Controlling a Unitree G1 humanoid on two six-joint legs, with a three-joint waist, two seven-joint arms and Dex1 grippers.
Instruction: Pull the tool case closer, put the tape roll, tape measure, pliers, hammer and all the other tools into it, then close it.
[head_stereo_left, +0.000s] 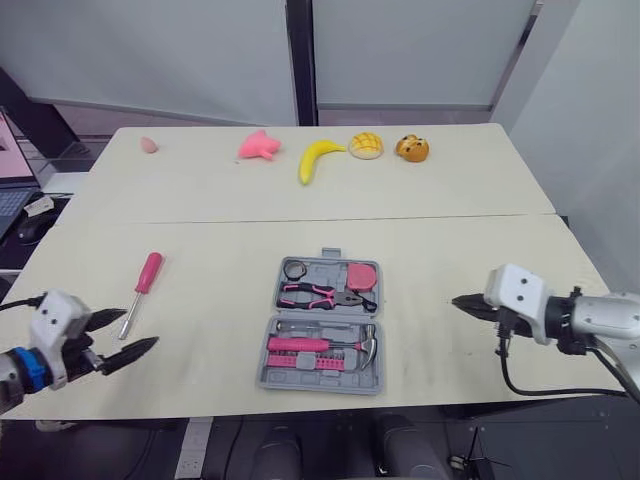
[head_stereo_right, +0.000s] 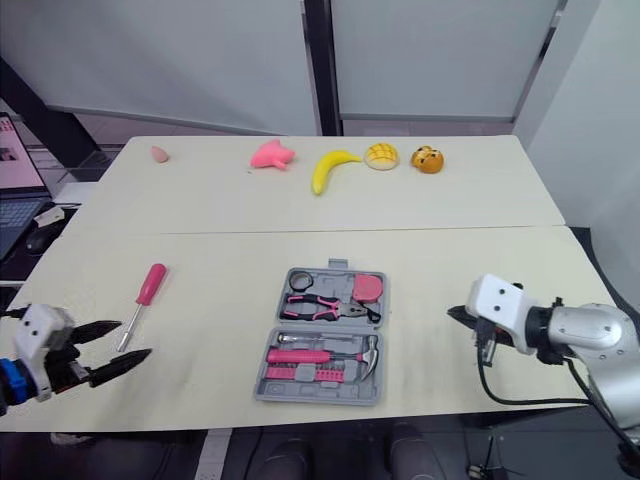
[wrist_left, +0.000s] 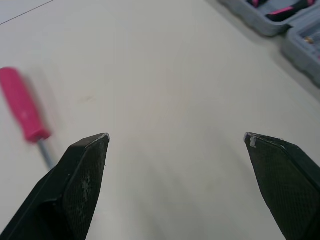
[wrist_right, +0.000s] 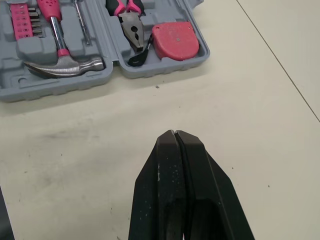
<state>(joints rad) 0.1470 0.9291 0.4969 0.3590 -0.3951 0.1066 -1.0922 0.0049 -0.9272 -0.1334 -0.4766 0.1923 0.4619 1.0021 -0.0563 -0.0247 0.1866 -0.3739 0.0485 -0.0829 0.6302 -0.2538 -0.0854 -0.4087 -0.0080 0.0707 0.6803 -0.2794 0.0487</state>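
The grey tool case (head_stereo_left: 266, 372) is lying open near the front edge of the table (head_stereo_left: 210, 300), about midway along it, both halves facing up. The half toward the far edge is holding the black tape roll (head_stereo_left: 295, 268), the pink-handled pliers (head_stereo_left: 318, 294) and the red tape measure (head_stereo_left: 362, 274). The nearer half is carrying the hammer (head_stereo_left: 330, 345) and a strip of bits (head_stereo_left: 310, 362).

One tool is lying outside the case — a pink-handled screwdriver (head_stereo_left: 143, 283) on the bare table toward the left edge.

The left gripper (head_stereo_left: 128, 334) is hovering near the front-left corner, close to the screwdriver's tip, its fingers spread wide and empty. The right gripper (head_stereo_left: 458, 302) is hanging toward the right edge, pointing at the case, its fingers pressed together on nothing.

Along the far edge a pink toy (head_stereo_left: 258, 146), a banana (head_stereo_left: 315, 158) and a bun (head_stereo_left: 366, 145) are sitting in a row.
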